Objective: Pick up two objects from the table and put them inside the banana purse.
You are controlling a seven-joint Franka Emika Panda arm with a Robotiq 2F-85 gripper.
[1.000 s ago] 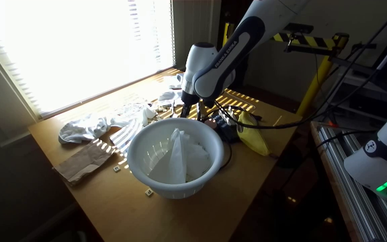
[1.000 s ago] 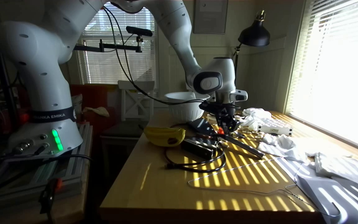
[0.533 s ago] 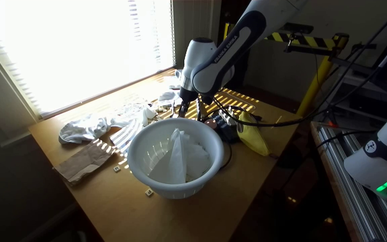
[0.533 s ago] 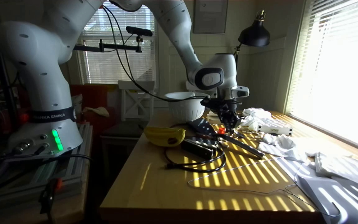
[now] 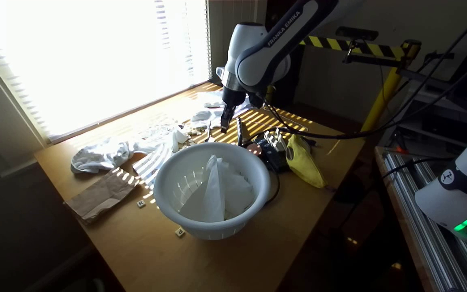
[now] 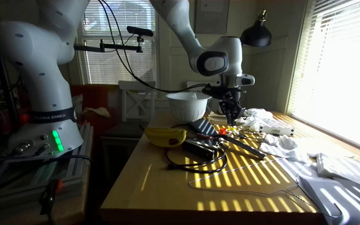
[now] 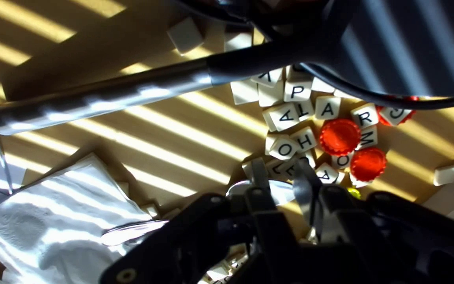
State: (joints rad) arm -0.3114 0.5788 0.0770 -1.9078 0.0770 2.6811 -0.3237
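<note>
Yellow banana purse [image 6: 160,136] well apart from gripper [image 7: 280,173], toward robot base [image 6: 41,131]; 2 jaws slightly parted, seemingly empty.

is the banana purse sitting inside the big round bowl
No, in an exterior view the banana purse lies on the table, outside the rim of the bowl.

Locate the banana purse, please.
In an exterior view, the banana purse lies near the left edge of the table, just left of the black box, with the bowl behind.
</note>
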